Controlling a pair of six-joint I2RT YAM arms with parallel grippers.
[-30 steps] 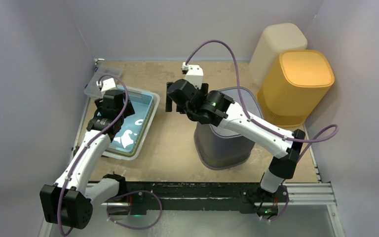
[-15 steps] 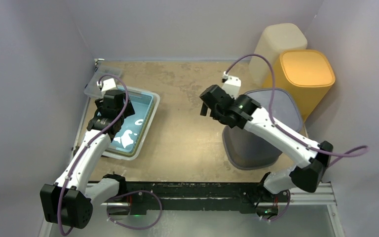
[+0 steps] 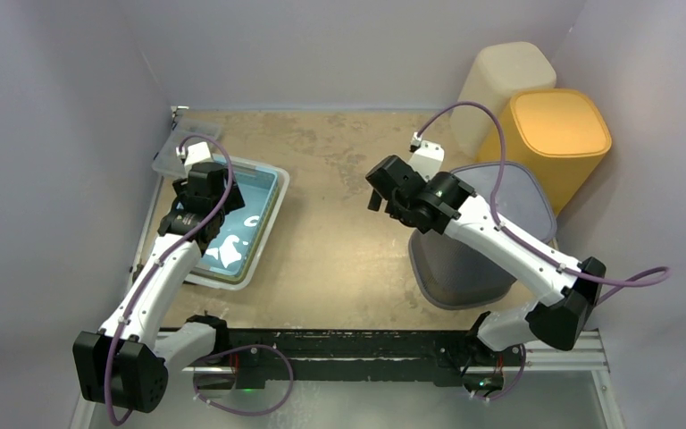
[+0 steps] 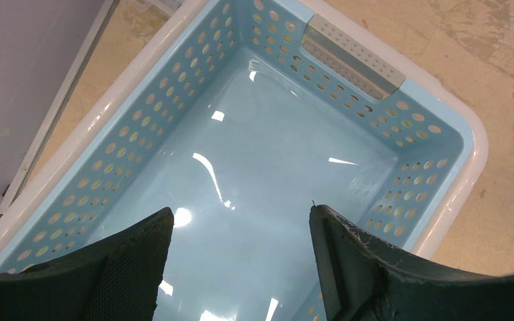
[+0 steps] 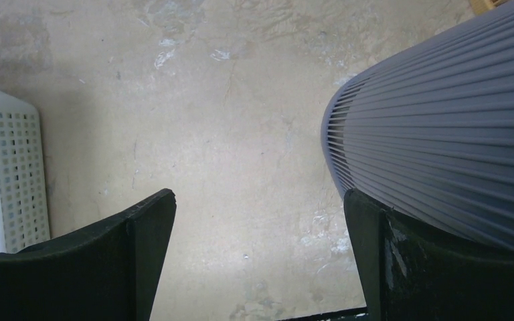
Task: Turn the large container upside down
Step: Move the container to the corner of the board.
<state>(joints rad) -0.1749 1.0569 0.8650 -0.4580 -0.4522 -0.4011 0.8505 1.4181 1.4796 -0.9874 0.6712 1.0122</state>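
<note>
The large grey ribbed container (image 3: pixel 478 246) stands at the right of the table, wider end down, its upper face looking flat and closed. My right gripper (image 3: pixel 377 192) hovers just left of it, open and empty. In the right wrist view the gripper (image 5: pixel 260 197) sits above bare table, with the container's ribbed wall (image 5: pixel 442 127) right beside the right finger (image 5: pixel 375 247). My left gripper (image 3: pixel 204 207) is open and empty above the light blue perforated basket (image 3: pixel 268 223). The left wrist view shows the gripper (image 4: pixel 241 210) over the basket's bare floor (image 4: pixel 268 174).
A yellow container (image 3: pixel 558 143) and a beige container (image 3: pixel 509 80) stand at the back right, close behind the grey one. A clear plastic piece (image 3: pixel 179 143) lies at the back left corner. The basket's white outer wall (image 5: pixel 13 167) shows at the left of the right wrist view. Walls enclose three sides.
The grey container has shifted from the table's middle to the right, together with my right arm, and pushed the yellow container slightly. In the last half second little moved. The left arm stayed still.
</note>
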